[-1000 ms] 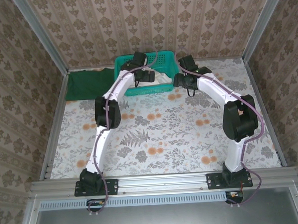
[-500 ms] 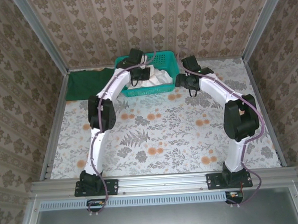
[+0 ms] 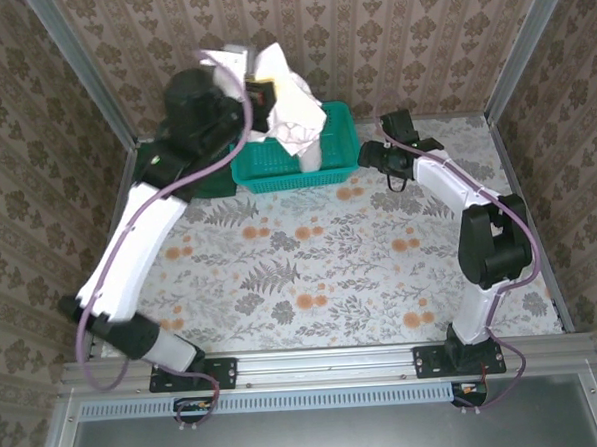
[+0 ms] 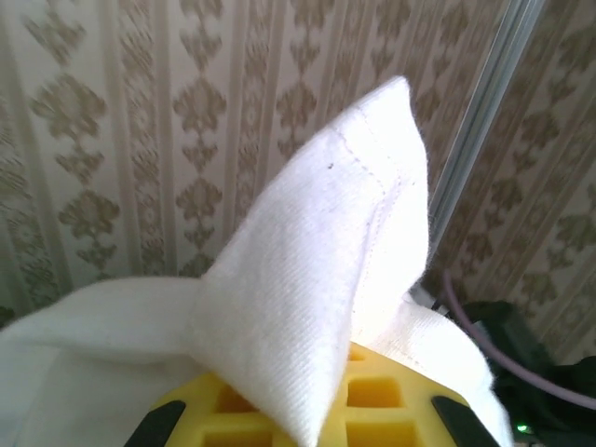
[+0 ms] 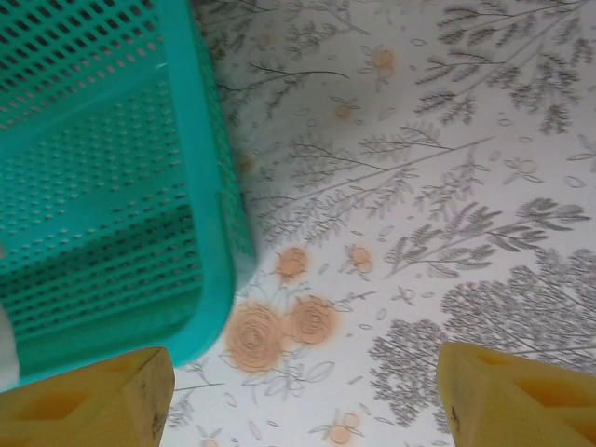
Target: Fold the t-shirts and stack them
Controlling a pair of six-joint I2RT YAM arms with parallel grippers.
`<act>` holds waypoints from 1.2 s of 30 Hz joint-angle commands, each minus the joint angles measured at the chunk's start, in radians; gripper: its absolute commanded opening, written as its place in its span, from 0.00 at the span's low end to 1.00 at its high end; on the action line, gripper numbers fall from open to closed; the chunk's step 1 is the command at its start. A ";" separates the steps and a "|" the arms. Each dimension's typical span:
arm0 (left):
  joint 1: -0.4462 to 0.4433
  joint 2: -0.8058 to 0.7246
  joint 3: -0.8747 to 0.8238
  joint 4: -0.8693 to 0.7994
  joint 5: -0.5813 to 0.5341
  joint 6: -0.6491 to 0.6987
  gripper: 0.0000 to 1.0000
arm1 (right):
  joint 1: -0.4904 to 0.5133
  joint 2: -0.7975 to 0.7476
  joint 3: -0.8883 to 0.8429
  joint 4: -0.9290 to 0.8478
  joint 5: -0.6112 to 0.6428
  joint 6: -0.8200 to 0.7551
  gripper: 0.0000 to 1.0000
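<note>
- The white shirt [image 3: 295, 114] hangs bunched above the teal basket [image 3: 296, 171], its lower end trailing into the basket.
- The left claw [image 3: 260, 93] is clenched on the shirt, its arm raised high.
- The green shirt [image 3: 214, 182] lies just left of the basket.
- The right claw [image 3: 367, 158], fingers spread, hovers low over the bench [image 3: 311, 273] beside the basket's right wall.

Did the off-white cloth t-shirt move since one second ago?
Yes. The off-white cloth t-shirt went up from inside the teal plastic mesh basket; most now hangs above it.
</note>
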 commanded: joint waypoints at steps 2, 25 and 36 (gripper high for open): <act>0.000 -0.182 -0.226 0.087 -0.078 -0.081 0.00 | 0.004 0.050 0.054 0.016 -0.092 0.038 0.75; 0.023 -0.551 -0.798 0.059 -0.132 -0.330 0.00 | -0.072 0.235 0.212 -0.143 0.062 -0.134 0.08; 0.023 -0.535 -0.878 0.127 -0.116 -0.361 0.00 | -0.293 0.003 -0.054 -0.060 0.241 -0.333 0.11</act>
